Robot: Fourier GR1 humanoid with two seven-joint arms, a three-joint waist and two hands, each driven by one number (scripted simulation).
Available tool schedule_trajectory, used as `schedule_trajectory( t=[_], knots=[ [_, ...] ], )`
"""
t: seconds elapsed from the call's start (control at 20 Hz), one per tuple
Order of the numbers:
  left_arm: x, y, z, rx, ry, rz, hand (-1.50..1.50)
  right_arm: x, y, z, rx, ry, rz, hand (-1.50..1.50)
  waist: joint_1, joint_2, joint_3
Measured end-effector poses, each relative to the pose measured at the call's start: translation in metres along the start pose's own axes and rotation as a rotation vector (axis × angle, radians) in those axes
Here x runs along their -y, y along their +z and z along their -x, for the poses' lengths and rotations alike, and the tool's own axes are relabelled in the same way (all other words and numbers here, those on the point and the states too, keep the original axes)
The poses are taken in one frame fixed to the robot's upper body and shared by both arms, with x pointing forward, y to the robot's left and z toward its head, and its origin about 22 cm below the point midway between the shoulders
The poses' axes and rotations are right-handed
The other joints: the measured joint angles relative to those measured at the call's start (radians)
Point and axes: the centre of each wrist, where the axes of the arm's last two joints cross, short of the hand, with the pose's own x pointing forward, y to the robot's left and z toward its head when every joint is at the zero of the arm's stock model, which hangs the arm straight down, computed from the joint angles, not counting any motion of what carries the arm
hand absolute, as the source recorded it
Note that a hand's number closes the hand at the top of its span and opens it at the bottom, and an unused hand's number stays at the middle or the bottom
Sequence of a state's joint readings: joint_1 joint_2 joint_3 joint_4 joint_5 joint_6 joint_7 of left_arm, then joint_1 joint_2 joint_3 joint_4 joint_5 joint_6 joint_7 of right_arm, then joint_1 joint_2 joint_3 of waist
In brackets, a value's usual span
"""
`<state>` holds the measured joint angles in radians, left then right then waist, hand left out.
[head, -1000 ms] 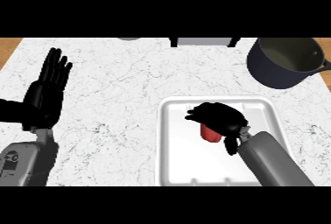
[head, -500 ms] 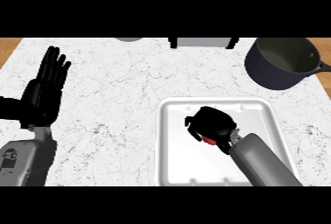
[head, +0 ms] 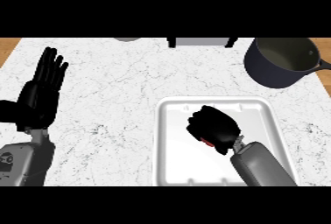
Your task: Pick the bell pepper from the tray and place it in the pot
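Red bell pepper (head: 207, 141) — inside right hand (head: 213, 124) fingers (head: 197, 127)

The right hand (head: 213, 126) curls over the pepper (head: 207, 142) and hides almost all of it; only a small red part shows under the fingers. The pot (head: 282, 63) handle is cut by the right edge. Two grey objects at the counter's far edge are cut off and cannot be identified.

White tray (head: 169, 131), red bell pepper (head: 207, 142), dark grey pot (head: 279, 74), white grey-veined counter (head: 116, 105).

A white marble counter (head: 129, 87) with wooden edges carries a grey-and-black object (head: 200, 41) at its far edge.
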<state>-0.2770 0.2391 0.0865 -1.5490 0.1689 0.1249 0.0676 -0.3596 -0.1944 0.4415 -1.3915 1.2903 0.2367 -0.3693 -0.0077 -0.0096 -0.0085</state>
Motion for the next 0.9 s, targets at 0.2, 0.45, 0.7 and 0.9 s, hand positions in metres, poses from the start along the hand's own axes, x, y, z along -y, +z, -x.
schedule_trajectory(
  t=[0.2,0.45,0.7,0.9],
  knots=[
    [0.005,-0.001,0.000,0.001,0.003,0.008,0.00,0.017,-0.020,-0.014,-0.218,-0.115,0.114,1.50,0.013,0.007,0.005],
    [0.009,-0.004,-0.001,0.005,0.007,0.030,0.00,0.044,-0.034,-0.017,-0.533,-0.221,0.298,1.50,0.035,0.011,0.008],
    [0.016,-0.002,0.000,0.004,0.010,0.030,0.00,0.088,-0.044,-0.021,-0.801,-0.199,0.510,1.50,0.032,0.008,0.008],
    [0.011,0.004,0.006,-0.006,0.007,0.019,0.00,0.120,-0.040,-0.020,-0.952,-0.176,0.679,1.50,0.019,0.006,0.008]
  ],
)
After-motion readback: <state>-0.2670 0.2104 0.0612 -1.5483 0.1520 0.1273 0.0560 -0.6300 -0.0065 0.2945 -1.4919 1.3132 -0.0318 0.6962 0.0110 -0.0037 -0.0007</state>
